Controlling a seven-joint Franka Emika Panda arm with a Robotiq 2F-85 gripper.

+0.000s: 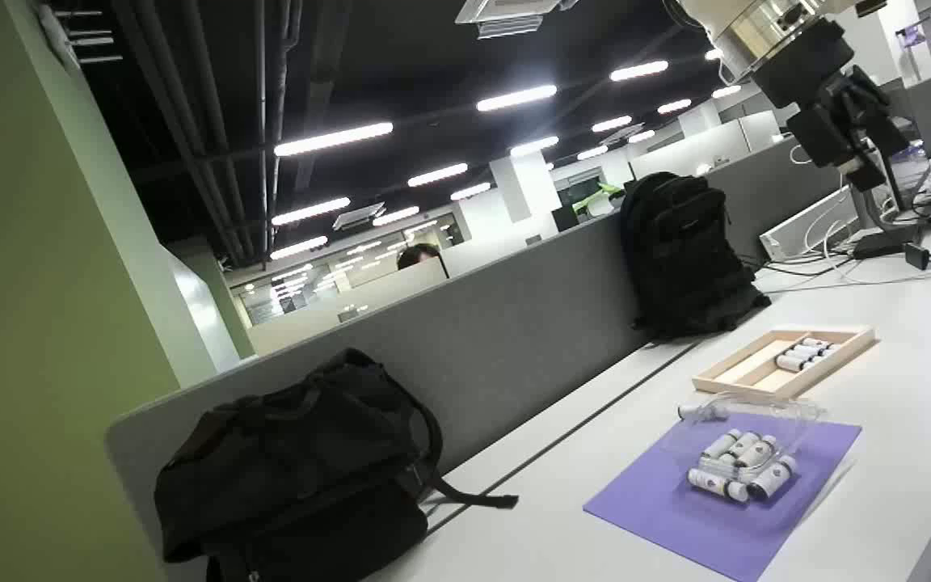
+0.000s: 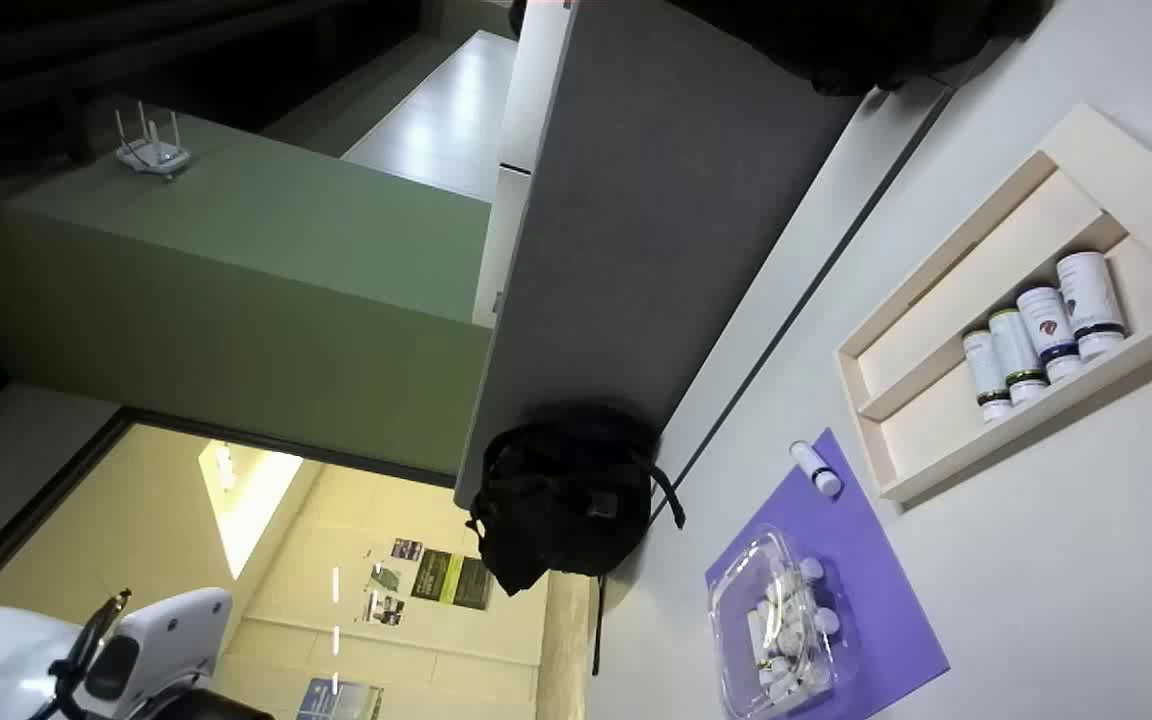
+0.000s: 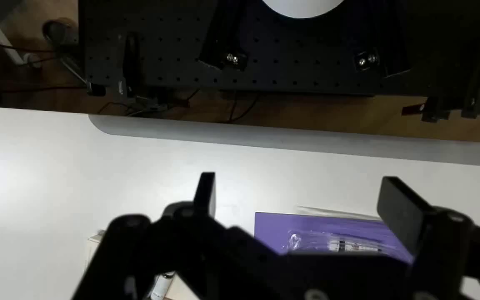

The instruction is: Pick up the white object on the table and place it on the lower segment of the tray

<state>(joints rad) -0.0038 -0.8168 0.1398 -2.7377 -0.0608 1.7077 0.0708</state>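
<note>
The job looked as if it had not begun. The gripper (image 3: 297, 198) was up in the air near the front edge of the table (image 2: 1056, 590). Its two tips were wide apart, and it held nothing.

The thing to pick up seemed to be the small white bottle (image 2: 816, 468) that lay on its side, away from the rest. It lay across the edge of the purple mat (image 2: 881, 570), at the corner closest to the tray (image 2: 976, 285). One end was on the mat and one end was on the table. It was near a corner of the tray but did not touch it. I could not be sure it was the right one, because a bunch of white bottles (image 1: 756, 453) sat at the clear box (image 2: 739, 610) on the mat. I could not tell if all of those were inside.

Four more bottles (image 2: 1046, 322) lay side by side in the tray, in the part on the front-edge side. That may have been the "lower" part, but I could not say for sure.

So for the bottle by the corner, every step was left: reach down to it, pinch it, lift it over the tray's edge, lay it in the lower part and let go.
</note>
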